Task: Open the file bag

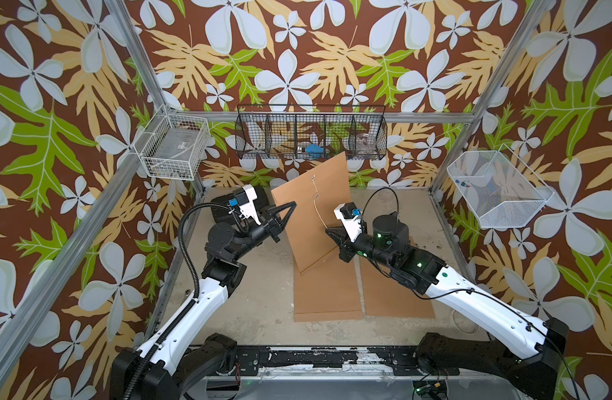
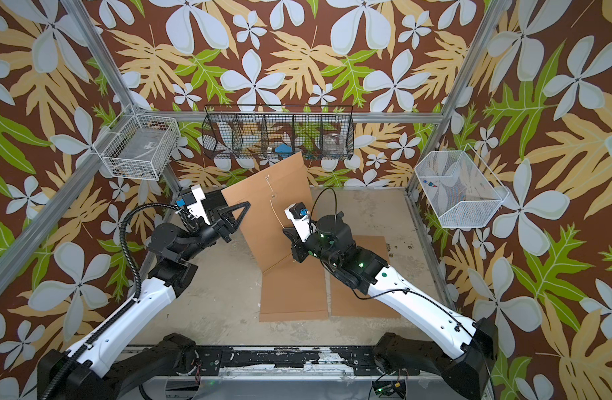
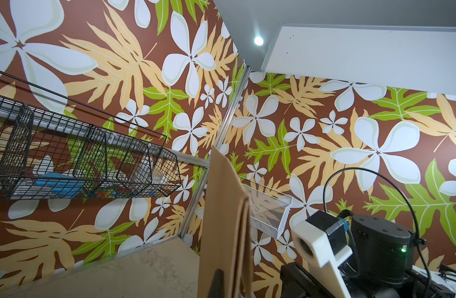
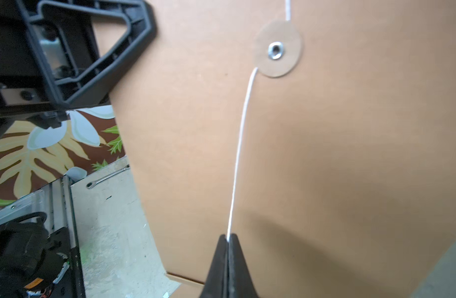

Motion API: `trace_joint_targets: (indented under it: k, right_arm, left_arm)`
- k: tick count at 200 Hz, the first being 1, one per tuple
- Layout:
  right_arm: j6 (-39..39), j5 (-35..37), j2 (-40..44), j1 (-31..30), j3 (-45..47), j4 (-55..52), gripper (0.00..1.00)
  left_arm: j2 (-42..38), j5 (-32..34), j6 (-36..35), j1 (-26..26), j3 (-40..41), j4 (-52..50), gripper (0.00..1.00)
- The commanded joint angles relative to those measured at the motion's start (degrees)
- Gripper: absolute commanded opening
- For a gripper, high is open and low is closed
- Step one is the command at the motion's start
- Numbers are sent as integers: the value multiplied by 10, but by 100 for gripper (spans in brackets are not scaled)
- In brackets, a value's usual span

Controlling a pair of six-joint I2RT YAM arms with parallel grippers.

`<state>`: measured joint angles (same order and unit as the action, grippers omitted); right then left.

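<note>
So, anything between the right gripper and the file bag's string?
Nothing visible: the right gripper is shut on the string, which runs clear to the eyelet disc. The left gripper holds the file bag by its edge, aside.

Your right gripper (image 4: 228, 237) has its jaws pressed together on the white string (image 4: 241, 144), pinched right at the fingertips (image 4: 221, 247). Ahead of the fingers, the string runs across the brown file bag (image 4: 337, 160) to a paper disc (image 4: 288, 60) with a metal eyelet (image 4: 274, 49). Off to one side, the left gripper (image 4: 144, 28) shows one black finger overlapping the bag's edge.
</note>
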<state>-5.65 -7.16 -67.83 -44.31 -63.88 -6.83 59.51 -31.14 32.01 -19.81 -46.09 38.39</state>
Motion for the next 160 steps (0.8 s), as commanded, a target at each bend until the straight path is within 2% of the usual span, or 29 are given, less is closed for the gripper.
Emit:
trace_joint_targets:
  k: [1, 160]
  right_arm:
    - [-7, 7, 5, 13, 2, 10, 0]
    - [16, 2, 22, 111, -27, -8, 0]
  left_arm:
    - [-9, 4, -16, 2, -5, 0, 0]
    - [-39, -8, -37, 4, 8, -27, 0]
